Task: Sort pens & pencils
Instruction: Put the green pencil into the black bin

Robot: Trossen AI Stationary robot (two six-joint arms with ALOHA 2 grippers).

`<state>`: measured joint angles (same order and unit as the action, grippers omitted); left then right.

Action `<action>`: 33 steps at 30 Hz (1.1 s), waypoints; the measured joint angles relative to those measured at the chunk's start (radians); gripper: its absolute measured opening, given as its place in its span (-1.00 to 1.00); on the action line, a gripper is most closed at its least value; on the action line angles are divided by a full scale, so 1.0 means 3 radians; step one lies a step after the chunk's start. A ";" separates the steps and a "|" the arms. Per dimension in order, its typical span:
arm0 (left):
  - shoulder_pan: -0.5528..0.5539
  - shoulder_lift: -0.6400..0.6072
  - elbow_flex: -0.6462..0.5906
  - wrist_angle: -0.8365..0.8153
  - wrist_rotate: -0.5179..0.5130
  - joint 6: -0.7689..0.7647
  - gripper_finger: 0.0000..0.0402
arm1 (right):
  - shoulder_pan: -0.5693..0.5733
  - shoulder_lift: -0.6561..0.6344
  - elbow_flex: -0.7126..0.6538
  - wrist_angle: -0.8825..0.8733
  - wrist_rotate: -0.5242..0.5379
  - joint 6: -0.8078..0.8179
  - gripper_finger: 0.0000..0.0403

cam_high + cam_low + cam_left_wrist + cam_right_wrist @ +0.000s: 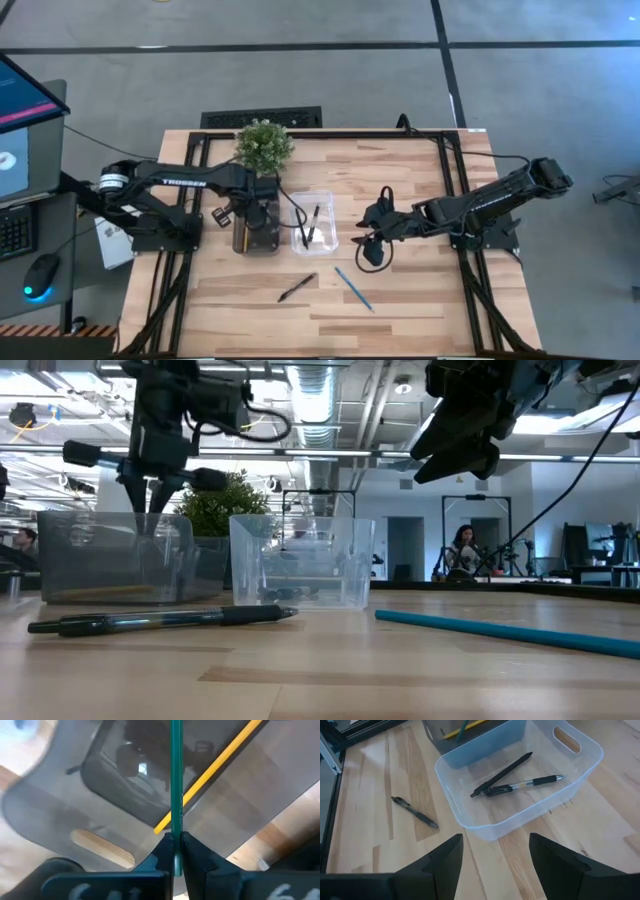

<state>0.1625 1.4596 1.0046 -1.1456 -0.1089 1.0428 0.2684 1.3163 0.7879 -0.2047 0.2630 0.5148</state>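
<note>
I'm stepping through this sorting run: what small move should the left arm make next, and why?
Probably open the left gripper. It is shut on the green pencil, held roughly level over the dark bin where the yellow pencil already lies, so letting go should drop it in.

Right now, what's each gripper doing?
Left gripper: shut on the green pencil, over the dark bin.
Right gripper: open, empty.

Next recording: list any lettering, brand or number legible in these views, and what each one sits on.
"TROSSEN": white letters on the dark left arm, high view.
Pale marks on the left hand, seen at the left wrist view's lower edge: too blurred to read.
Monitor screen beside the table: too small to read.
Nothing else is legible.
</note>
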 joint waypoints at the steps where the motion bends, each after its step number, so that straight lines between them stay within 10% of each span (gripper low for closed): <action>1: 0.0026 -0.0002 -0.0040 0.0034 0.0027 0.0001 -0.97 | 0.0000 0.0000 0.0000 0.0000 -0.0001 0.0000 0.24; 33: 0.0228 -0.0001 -0.0178 0.0343 0.0420 -0.0203 -0.83 | -0.0001 0.0000 0.0000 0.0010 0.0000 -0.0006 0.24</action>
<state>0.2310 1.4593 0.9512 -1.0428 0.0170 0.9819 0.2680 1.3163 0.7879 -0.2016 0.2630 0.5129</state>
